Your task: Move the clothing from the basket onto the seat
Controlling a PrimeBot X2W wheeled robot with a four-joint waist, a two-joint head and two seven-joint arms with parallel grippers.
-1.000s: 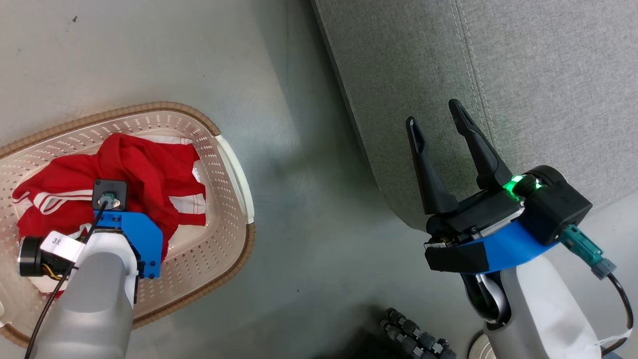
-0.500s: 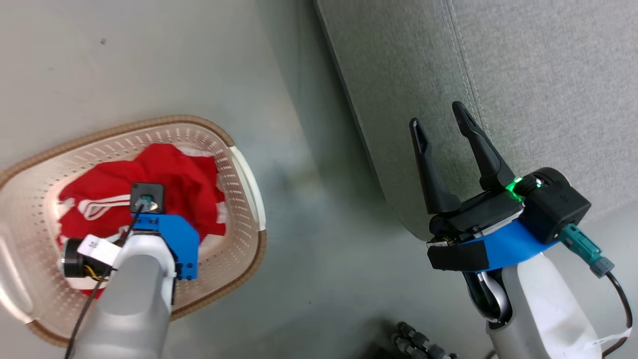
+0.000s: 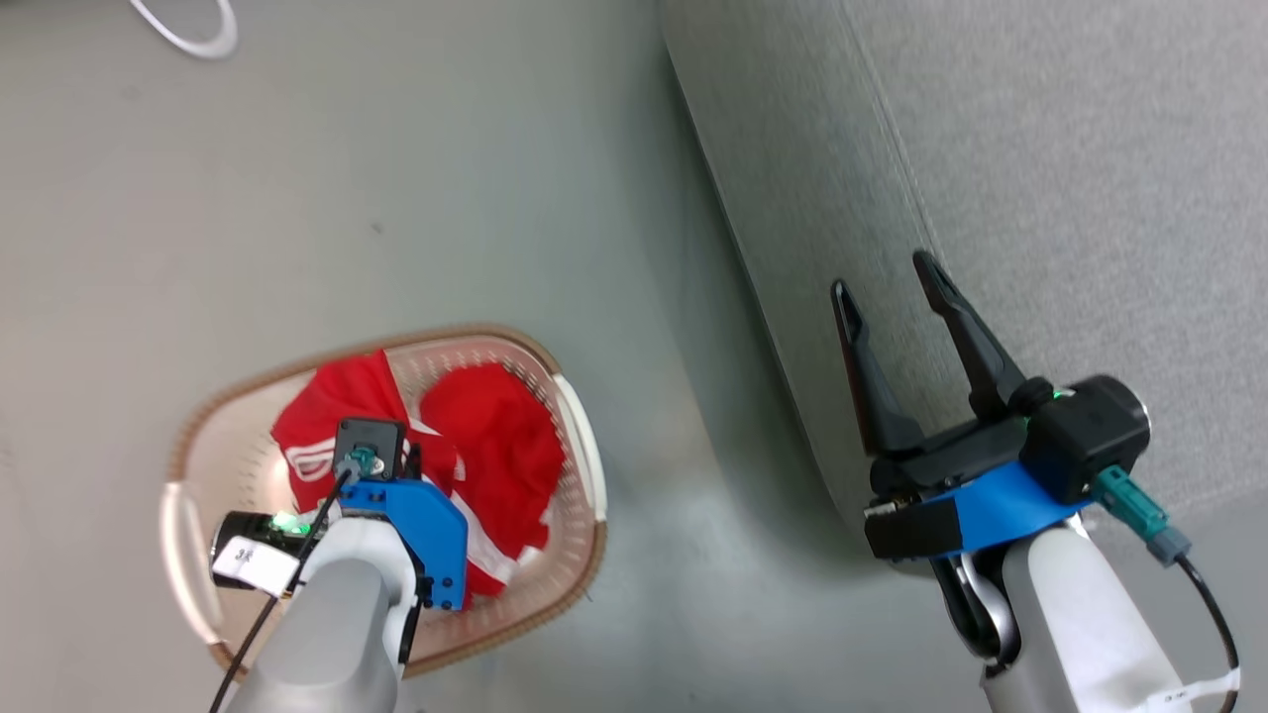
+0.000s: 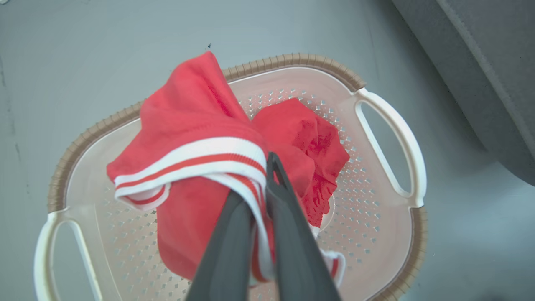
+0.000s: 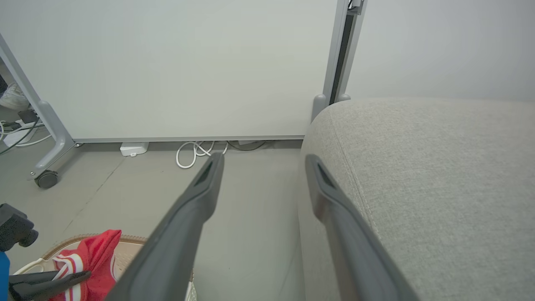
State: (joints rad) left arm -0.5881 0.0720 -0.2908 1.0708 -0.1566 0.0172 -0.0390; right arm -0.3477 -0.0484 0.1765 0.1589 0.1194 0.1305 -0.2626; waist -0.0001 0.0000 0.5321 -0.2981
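Grey fabric seat (image 3: 1040, 198) lies on your right. Left of it, on the floor (image 3: 396, 198), stands the cream basket (image 4: 292, 58) with the red clothing (image 4: 188, 125). Your left gripper (image 4: 257, 184) is clamped on one garment's striped hem, and the other garment lies crumpled inside. Your right gripper (image 3: 884, 272) hangs spread and holds nothing, over the seat's edge.

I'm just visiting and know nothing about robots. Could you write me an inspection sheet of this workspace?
Surface: smooth grey floor.
Job's things: one red garment pinched up over the basket; second red garment lying inside; seat holds no clothing where seen.
Clutter: small white box below the wall panel.
Grippers: left gripper shut on that garment; right gripper open, at the seat's edge.
Cables: white cable looped on floor.
Surroundings: wheeled frame beside the pale panel.
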